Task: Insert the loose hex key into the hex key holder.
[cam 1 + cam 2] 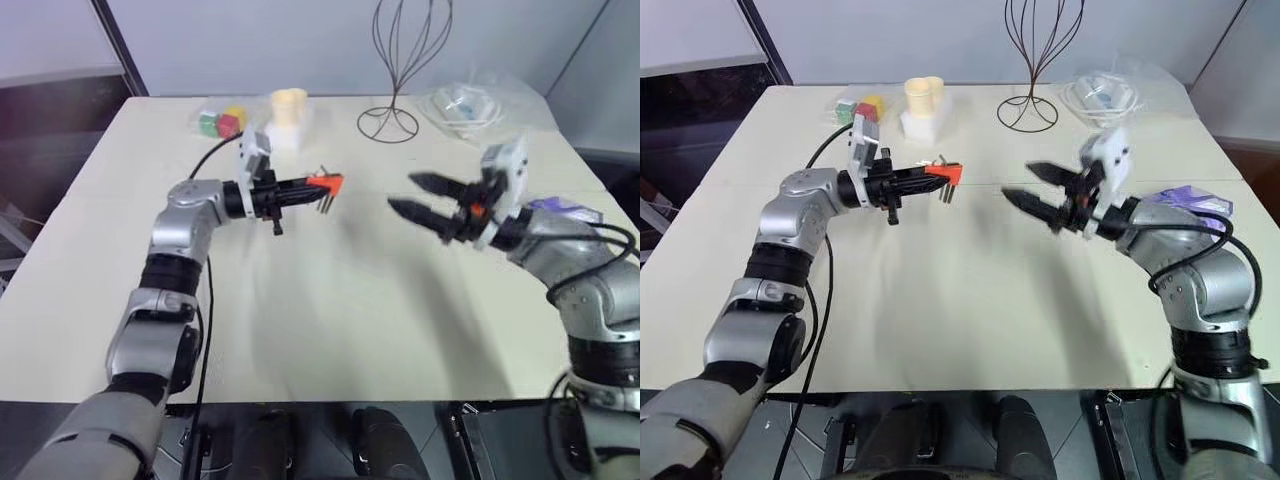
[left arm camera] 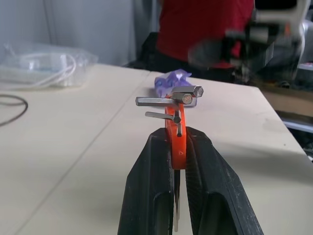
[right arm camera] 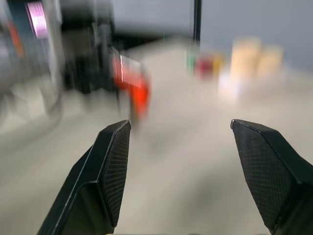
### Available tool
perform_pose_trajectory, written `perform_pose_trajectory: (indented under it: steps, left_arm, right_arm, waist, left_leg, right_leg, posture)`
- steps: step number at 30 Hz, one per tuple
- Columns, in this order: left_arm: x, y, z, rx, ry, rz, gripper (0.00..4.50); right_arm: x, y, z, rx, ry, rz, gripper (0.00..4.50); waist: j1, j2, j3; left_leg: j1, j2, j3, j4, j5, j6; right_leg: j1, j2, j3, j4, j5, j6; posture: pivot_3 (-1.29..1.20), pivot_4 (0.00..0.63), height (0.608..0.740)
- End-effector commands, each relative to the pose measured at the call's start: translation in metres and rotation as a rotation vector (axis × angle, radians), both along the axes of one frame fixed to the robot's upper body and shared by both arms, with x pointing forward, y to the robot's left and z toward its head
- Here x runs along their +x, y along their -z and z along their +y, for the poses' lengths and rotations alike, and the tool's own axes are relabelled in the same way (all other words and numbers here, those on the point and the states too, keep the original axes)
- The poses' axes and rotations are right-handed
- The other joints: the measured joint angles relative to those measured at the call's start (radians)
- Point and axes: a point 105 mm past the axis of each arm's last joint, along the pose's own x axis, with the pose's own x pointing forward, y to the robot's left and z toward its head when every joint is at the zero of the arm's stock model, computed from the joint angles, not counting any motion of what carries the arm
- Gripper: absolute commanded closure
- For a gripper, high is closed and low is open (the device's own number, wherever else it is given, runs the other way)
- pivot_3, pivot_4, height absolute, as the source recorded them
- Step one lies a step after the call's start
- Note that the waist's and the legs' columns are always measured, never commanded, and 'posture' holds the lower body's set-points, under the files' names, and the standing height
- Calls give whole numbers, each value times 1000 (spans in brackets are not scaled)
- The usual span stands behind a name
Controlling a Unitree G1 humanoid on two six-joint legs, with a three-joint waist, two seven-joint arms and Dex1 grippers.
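L end effector (image 1: pixel 318 189) clamped on holder (image 1: pixel 326 183), held above bench (image 1: pixel 330 300) mid — keys sticking out. R end effector (image 1: pixel 412 194) fingers apart, empty, just opposite.

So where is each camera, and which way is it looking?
Left eye, right eye: on the head, looking down over the table and both arms.
Left wrist: along its shut fingers, clamping the hex key holder.
Right wrist: along its open fingers.
Shared: all four see the red holder.
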Motion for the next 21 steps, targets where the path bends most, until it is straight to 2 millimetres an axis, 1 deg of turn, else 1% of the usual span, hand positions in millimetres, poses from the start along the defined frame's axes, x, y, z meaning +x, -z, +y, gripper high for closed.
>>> perform_pose_trajectory:
  steps: [1,2,5,6,7,9,11,14,16,17,19,20,21]
  left_arm:
    - [-5,0,10,-49,-40,63,4500]
    - [-6,3,11,-52,-49,85,4500]
    - [-7,27,22,-46,-124,217,4500]
    - [-8,40,26,-4,-150,255,4500]
    - [-9,48,29,26,-165,275,4500]
    - [-3,69,43,39,-264,384,4500]
    - [0,80,53,20,-329,455,4500]
    - [4,93,65,17,-393,501,4500]
    - [6,99,71,23,-428,529,3602]
    - [7,102,73,36,-439,539,3259]
    - [8,110,78,78,-476,555,2259]
    - [10,114,82,94,-499,556,1829]
    - [11,115,84,97,-513,559,1270]
  right_arm:
    - [-6,5,-1,-250,-35,-114,1143]
    - [-6,7,-2,-282,-41,-123,1143]
    - [-9,7,6,-326,-83,-157,1143]
    - [-10,9,8,-354,-96,-167,1143]
    - [-10,11,9,-373,-103,-173,1143]
    - [-10,14,13,-372,-118,-178,1143]
    - [-10,15,16,-361,-125,-180,1143]
    - [-8,18,20,-351,-134,-179,1143]
    - [-8,19,22,-345,-143,-179,1078]
    - [-8,18,23,-344,-145,-180,1078]
    - [-8,18,23,-341,-145,-182,1078]
    - [-7,18,23,-340,-145,-182,1078]
    - [-7,17,23,-339,-143,-183,1078]
  waist:
    - [-1,0,0]
    - [-3,0,0]
    - [-1,0,0]
    - [0,0,0]
    - [1,0,0]
    - [3,0,0]
    - [7,0,0]
    - [10,0,0]
    - [10,0,0]
    - [10,0,0]
    - [9,0,0]
    - [10,0,0]
    - [10,0,0]
  left_leg:
    - [1,0,1,0,0,0]
    - [1,0,1,0,0,0]
    - [1,1,1,0,0,0]
    - [1,1,0,0,0,0]
    - [1,1,0,1,0,0]
    - [1,0,0,1,0,0]
    - [1,0,0,1,0,0]
    - [1,0,-1,4,0,0]
    - [0,0,-1,5,0,0]
    - [0,0,-1,6,0,0]
    - [0,0,-1,6,0,0]
    - [0,0,-1,7,0,0]
    - [0,0,-1,7,0,0]
  right_leg:
    - [0,0,0,0,0,0]
    - [0,0,0,0,0,0]
    - [0,0,1,0,0,0]
    - [0,0,1,0,0,0]
    - [0,0,1,0,0,0]
    - [0,0,1,0,0,0]
    - [0,-1,1,0,0,0]
    - [1,-1,0,0,0,0]
    - [1,-1,0,0,0,0]
    - [1,-1,0,0,0,0]
    - [2,-1,0,0,0,0]
    - [2,-1,0,0,0,0]
    - [2,-1,0,0,0,0]
  posture:
    - [0,150,740]
    - [0,150,740]
    - [0,150,740]
    - [0,150,740]
    - [0,150,740]
    - [0,150,740]
    - [0,150,740]
    - [0,150,740]
    - [0,150,740]
    - [0,150,740]
    - [0,150,740]
    - [0,150,740]
    - [0,150,740]
